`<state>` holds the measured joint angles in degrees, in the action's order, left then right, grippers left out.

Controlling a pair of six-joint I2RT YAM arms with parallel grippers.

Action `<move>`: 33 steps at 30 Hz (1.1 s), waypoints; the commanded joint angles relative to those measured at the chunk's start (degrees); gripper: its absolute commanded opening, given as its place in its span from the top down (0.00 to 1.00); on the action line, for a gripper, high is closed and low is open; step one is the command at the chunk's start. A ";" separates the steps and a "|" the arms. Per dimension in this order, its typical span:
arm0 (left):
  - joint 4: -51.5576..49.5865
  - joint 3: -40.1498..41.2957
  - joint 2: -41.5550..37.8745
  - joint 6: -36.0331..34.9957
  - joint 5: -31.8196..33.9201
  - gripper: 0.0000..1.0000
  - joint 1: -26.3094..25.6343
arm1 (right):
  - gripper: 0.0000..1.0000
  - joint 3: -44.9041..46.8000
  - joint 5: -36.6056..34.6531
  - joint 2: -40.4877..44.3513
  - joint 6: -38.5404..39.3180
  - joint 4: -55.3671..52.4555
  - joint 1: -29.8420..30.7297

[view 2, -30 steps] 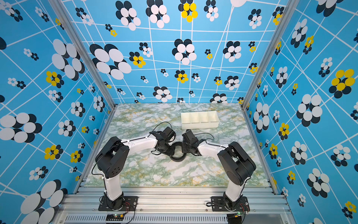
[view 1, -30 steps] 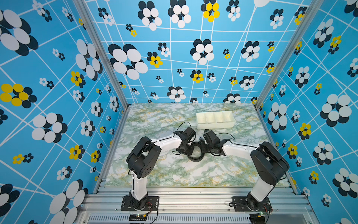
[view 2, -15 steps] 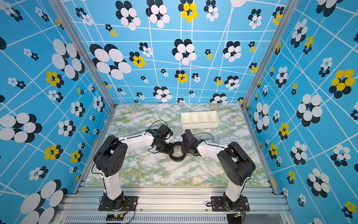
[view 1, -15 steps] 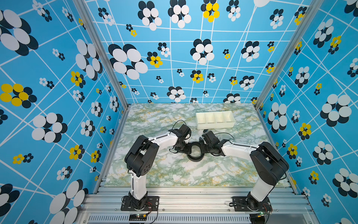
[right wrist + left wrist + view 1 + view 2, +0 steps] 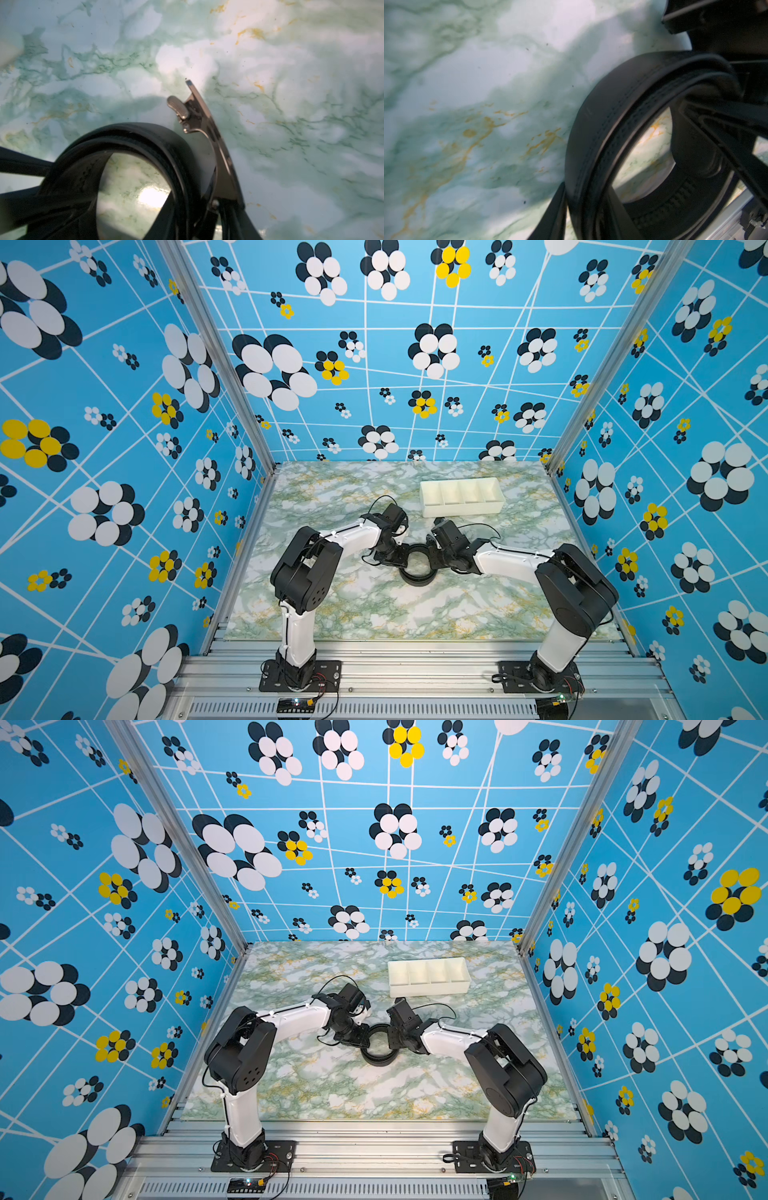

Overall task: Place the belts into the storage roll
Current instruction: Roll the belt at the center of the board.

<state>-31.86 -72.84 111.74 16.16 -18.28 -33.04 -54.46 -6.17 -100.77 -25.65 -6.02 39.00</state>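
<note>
Low in the frame in both top views, two white-and-black arms reach inward over the marble-patterned bench [image 5: 374,614]. At the frame's centre they meet on the belt [image 5: 417,570], a black leather-like strap wound into a round coil of several layers, its open middle facing up. Whether the coil rests on the bench or hangs just above it I cannot tell.

The left claw [image 5: 401,559] pinches the coil's left wall. In the left wrist view one finger [image 5: 556,214] lies outside the wall and the other inside, both tight against the stitched strap. The right claw [image 5: 432,559] pinches the opposite wall at the buckle [image 5: 225,182], a smooth dark metal plate with a small ribbed silver lever. One of its fingers [image 5: 164,220] sits inside the loop.

Farther up, right of centre and well apart from the belt, lies the storage tray [image 5: 461,510]. It is cream plastic, rectangular, low-walled and matte, split by thin partitions into four compartments in a row, each showing only its bare floor. The bench is glossy, veined green, white and ochre.
</note>
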 commanded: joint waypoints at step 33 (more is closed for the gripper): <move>-28.29 -18.06 2.91 -4.78 13.68 1.00 0.70 | 0.47 5.26 1.57 10.12 7.80 0.38 1.45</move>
<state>-56.10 -90.61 116.79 12.80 -8.51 -32.97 -51.35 -4.12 -93.69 -19.97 -4.08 40.49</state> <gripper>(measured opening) 0.160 0.518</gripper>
